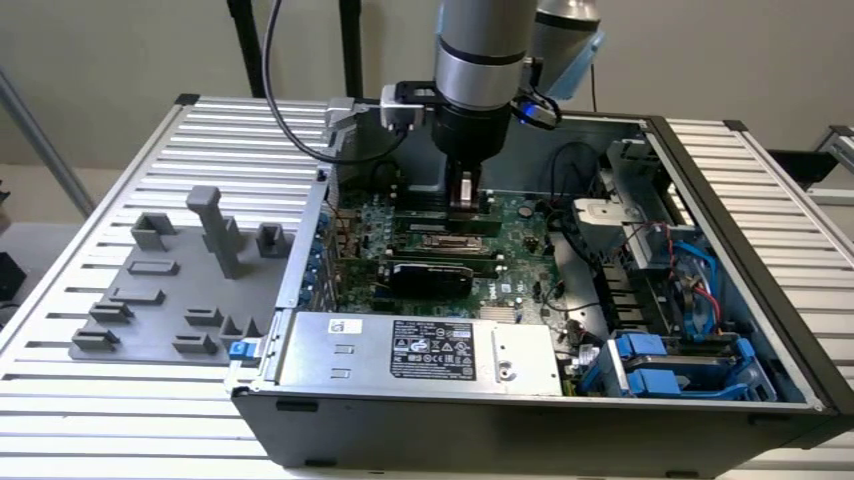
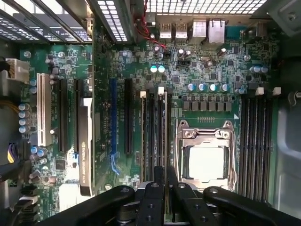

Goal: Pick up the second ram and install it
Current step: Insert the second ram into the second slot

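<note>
My gripper (image 1: 463, 203) reaches down into the open computer case (image 1: 694, 170), just above the green motherboard (image 1: 518, 228). In the wrist view the gripper (image 2: 165, 187) is shut on the second ram (image 2: 165, 136). The stick shows edge-on as a thin green strip and lies in line with the black memory slots (image 2: 153, 136) beside the square processor socket (image 2: 205, 160). Whether it is pressed fully into its slot I cannot tell. Another thin strip (image 2: 142, 136) stands in a slot close by, with a white latch at its end.
A second bank of memory slots (image 2: 256, 136) lies on the socket's other side. A black expansion card (image 2: 84, 146) stands in the board. The silver power supply (image 1: 414, 350) and blue drive cage (image 1: 667, 365) take up the case front. A grey parts fixture (image 1: 174, 290) lies at the exterior view's left.
</note>
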Robot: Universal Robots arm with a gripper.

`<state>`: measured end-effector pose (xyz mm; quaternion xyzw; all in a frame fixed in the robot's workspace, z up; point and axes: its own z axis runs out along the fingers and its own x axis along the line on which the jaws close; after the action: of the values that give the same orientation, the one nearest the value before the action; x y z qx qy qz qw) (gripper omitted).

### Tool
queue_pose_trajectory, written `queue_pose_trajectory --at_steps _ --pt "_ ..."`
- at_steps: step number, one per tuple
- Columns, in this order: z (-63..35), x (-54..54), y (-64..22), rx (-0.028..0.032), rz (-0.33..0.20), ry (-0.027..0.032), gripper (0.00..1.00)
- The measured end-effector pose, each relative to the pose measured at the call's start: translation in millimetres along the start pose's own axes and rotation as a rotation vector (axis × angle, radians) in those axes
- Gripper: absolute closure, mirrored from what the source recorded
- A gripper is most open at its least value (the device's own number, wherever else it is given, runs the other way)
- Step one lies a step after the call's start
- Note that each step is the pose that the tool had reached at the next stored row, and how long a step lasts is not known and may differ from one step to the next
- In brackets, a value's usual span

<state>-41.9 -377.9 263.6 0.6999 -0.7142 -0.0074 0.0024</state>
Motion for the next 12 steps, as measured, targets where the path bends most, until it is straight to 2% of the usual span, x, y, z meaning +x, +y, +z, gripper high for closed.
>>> queue_pose_trajectory --at_steps 12 --pt "24.1 2.4 -1.0 0.0001 0.000 -0.0015 1.00"
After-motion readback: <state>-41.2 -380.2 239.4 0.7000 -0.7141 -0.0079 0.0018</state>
